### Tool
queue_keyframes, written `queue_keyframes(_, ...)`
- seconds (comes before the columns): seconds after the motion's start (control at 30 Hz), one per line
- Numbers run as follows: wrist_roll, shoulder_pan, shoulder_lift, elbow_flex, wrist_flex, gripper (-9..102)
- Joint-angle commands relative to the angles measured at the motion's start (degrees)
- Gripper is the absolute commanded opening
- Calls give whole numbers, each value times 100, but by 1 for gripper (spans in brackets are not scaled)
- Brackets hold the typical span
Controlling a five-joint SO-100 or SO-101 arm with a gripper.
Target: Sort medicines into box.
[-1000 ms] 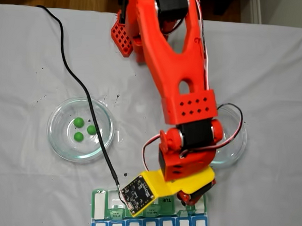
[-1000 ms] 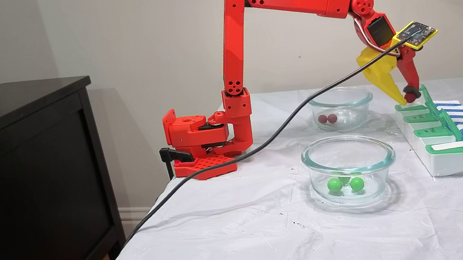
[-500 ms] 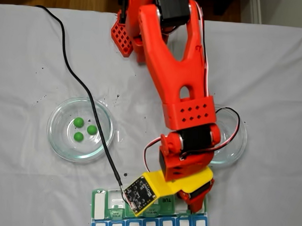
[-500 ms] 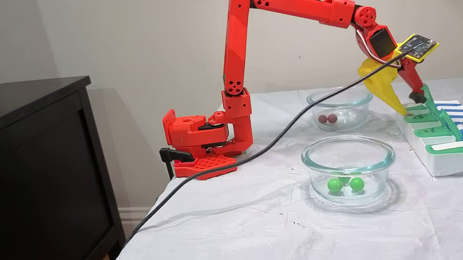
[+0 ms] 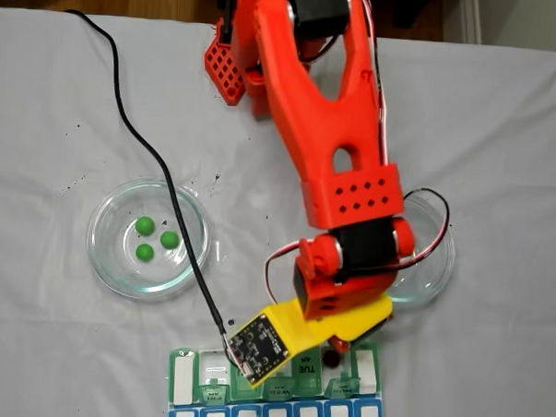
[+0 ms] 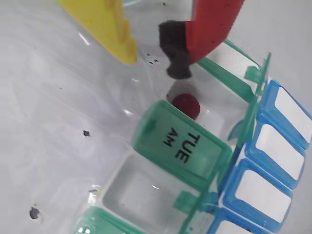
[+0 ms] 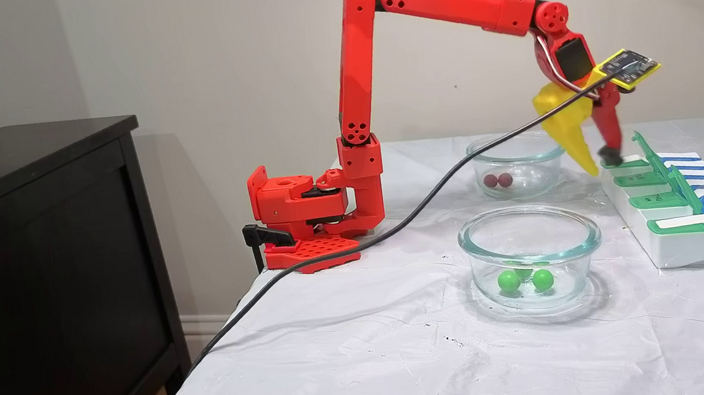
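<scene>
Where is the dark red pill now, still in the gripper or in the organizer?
In the organizer. The wrist view shows the dark red pill lying in an open compartment beside the TUE lid, below the nearly closed, empty gripper.

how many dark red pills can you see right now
3. One dark red pill lies in an open white compartment of the pill organizer, beside the TUE lid, in the wrist view. Two sit in the far glass dish in a fixed view. None seems hidden.
</scene>
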Motion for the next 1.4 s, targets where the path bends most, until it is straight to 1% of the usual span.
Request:
queue_keyframes(0.0,9,-88,844,-800,422,0)
queue_keyframes(0.07,62,-88,861,-923,624,0)
queue_keyframes(0.23,237,-492,1063,-1116,1582,0)
queue_keyframes(0.33,360,-870,1362,-879,1731,0)
queue_keyframes(0.43,475,-1257,1362,-844,2074,0)
queue_keyframes(0.57,554,-1688,1371,-703,2329,0)
queue_keyframes(0.8,404,-1907,1213,-905,3120,0)
queue_keyframes(0.97,264,-1907,1257,-422,2874,0)
queue_keyframes(1.07,-35,-1934,1345,-193,2549,0)
queue_keyframes(1.23,-562,-2021,1354,-62,2426,0)
queue_keyframes(1.37,-800,-2109,1485,79,2250,1)
